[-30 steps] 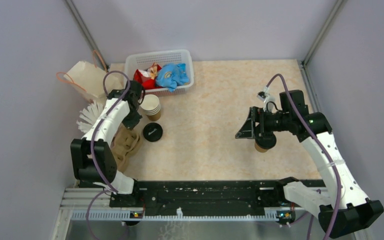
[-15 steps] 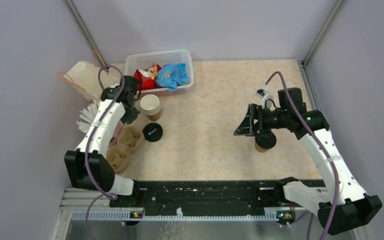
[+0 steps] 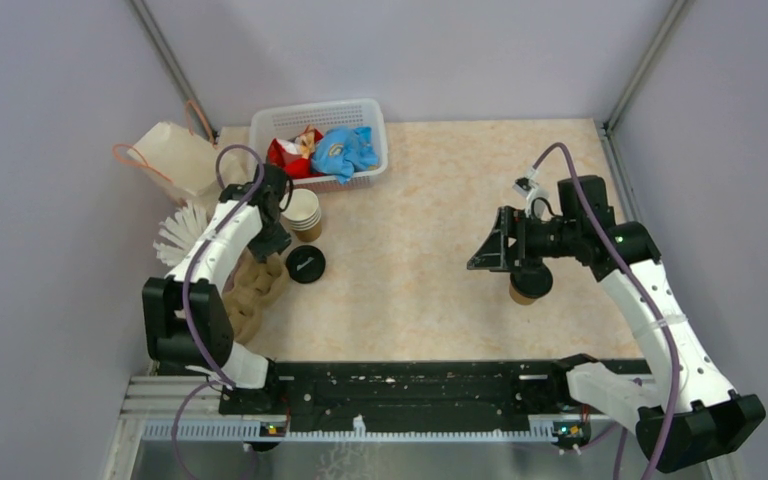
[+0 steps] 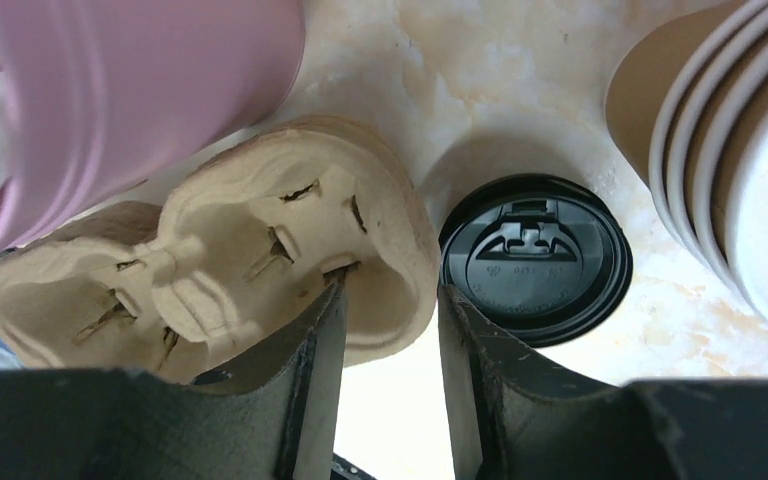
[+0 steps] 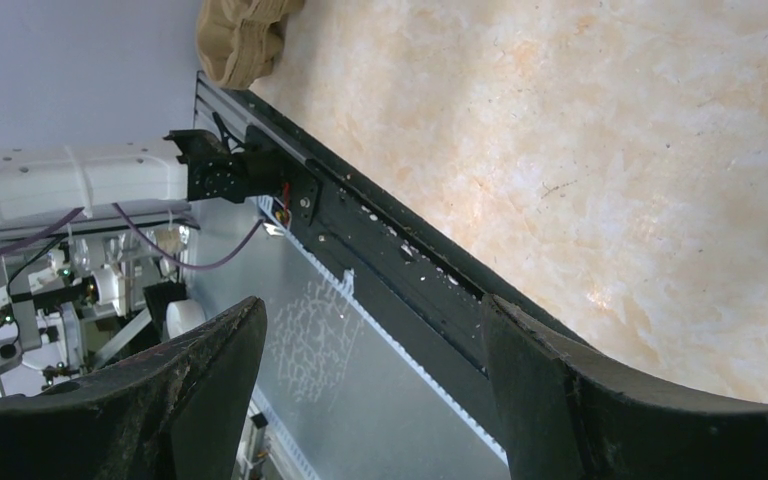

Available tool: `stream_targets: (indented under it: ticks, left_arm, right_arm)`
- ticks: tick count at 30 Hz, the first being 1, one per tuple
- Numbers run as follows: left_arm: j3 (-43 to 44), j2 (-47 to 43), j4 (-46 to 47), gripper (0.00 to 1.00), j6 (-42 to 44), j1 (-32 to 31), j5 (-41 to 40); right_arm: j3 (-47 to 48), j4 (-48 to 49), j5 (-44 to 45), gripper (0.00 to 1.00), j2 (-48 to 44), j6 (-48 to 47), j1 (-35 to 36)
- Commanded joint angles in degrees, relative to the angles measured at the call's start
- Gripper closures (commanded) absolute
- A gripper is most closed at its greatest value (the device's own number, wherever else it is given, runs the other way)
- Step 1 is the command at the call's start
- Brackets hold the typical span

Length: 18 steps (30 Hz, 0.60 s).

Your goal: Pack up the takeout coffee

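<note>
My left tool (image 4: 390, 290) hangs over the left side of the worktop (image 3: 410, 200), its jaws partly apart. The near rim of the pulp carrier (image 4: 260, 240) lies in the gap, but nothing is pinched, so I hold nothing there. I judge the carrier lies flat with its pockets up so that a cup can drop straight into it.

My right tool (image 5: 370, 305) is turned sideways at the right of the top view, jaws spread wide and empty; its own camera shows nothing held between them. The takeout coffee (image 3: 522, 293) stands upright on the worktop right of centre, directly under that wrist, not gripped. It looks parked there ready for a side grasp.

I count:
- 1 capped coffee.
- 1 loose black lid (image 4: 533, 258), lying flat just beside the carrier.
- 1 carrier, with 2 pockets showing.
- 1 stack of lidless cups (image 4: 720, 150), at least 3 rims visible.
- 1 white basket (image 3: 260, 130) at upper left, holding snack packs.
- 1 paper bag (image 3: 170, 155) left of the basket, probably where everything ends up.
</note>
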Motion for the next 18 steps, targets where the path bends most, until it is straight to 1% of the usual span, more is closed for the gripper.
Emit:
stream_targets:
  ticks: [1, 6, 9, 16, 18]
  left_arm:
    - [-0.3, 2.9, 3.2, 0.54, -1.6, -0.1, -2.9]
    - [-0.7, 3.7, 4.0, 0.53, -1.7, 0.2, -5.7]
    - [-1.4, 3.7, 4.1, 0.55, -2.6, 0.4, -5.4]
    - [-3.3, 3.1, 6.2, 0.53, -3.5, 0.5, -4.3]
    - [-3.4, 3.4, 6.2, 0.54, -3.9, 0.5, -4.3]
  right_arm:
    - [0.5, 1.2, -0.8, 0.22, -1.5, 0.4, 0.6]
    - [0.4, 0.6, -0.6, 0.22, -2.0, 0.2, 0.6]
    - [0.3, 0.4, -0.6, 0.22, -2.1, 0.0, 0.6]
    - [0.4, 0.4, -0.9, 0.22, -1.7, -0.4, 0.6]
    - [0.3, 0.4, -1.0, 0.22, -1.6, -0.5, 0.6]
